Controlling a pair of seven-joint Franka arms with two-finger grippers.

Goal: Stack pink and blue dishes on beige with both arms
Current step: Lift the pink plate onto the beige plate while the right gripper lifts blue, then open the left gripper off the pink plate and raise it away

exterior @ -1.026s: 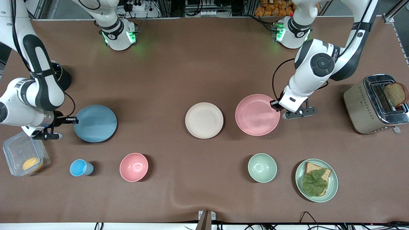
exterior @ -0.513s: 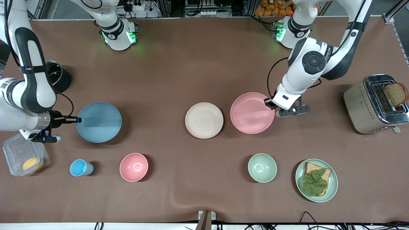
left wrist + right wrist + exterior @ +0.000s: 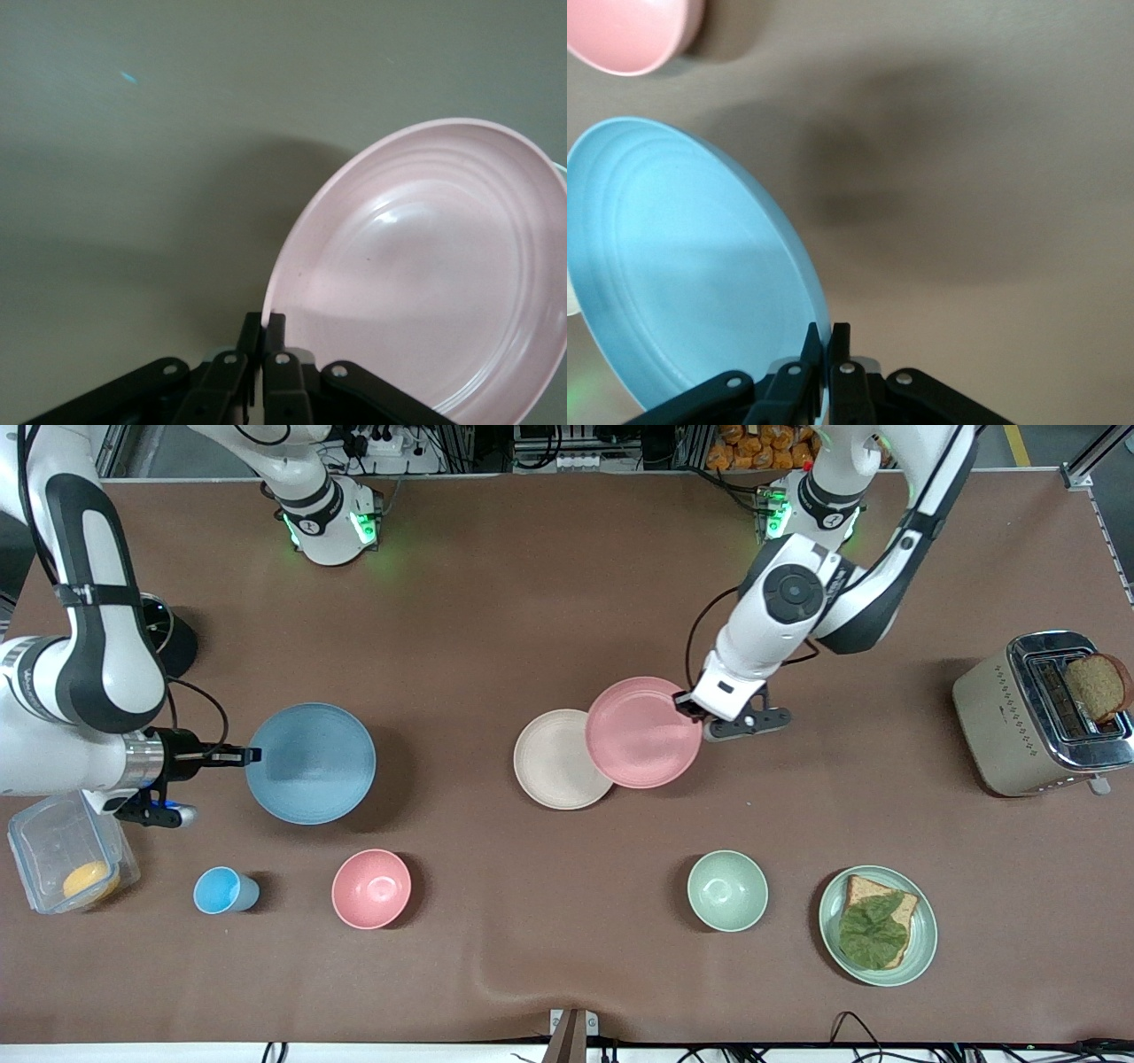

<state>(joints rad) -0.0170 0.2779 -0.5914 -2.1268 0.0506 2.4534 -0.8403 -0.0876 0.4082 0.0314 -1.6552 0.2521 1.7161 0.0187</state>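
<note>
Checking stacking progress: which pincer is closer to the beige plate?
Left. The left pincer holds the pink plate overlapping the beige plate; the right pincer holds the blue plate farther away.

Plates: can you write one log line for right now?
left claw: grips pink plate over beige plate | right claw: grips blue plate, lifted

The pink plate [image 3: 643, 732], pinched at its rim by the left gripper [image 3: 689, 707], has been carried toward the right arm's end of the table and now overlaps the edge of the beige plate [image 3: 551, 762], where before it was beside it. The blue plate [image 3: 310, 763], clamped at its rim by the right gripper [image 3: 250, 756], has been lifted and moved toward the beige plate, away from the clear container [image 3: 62, 852].
</note>
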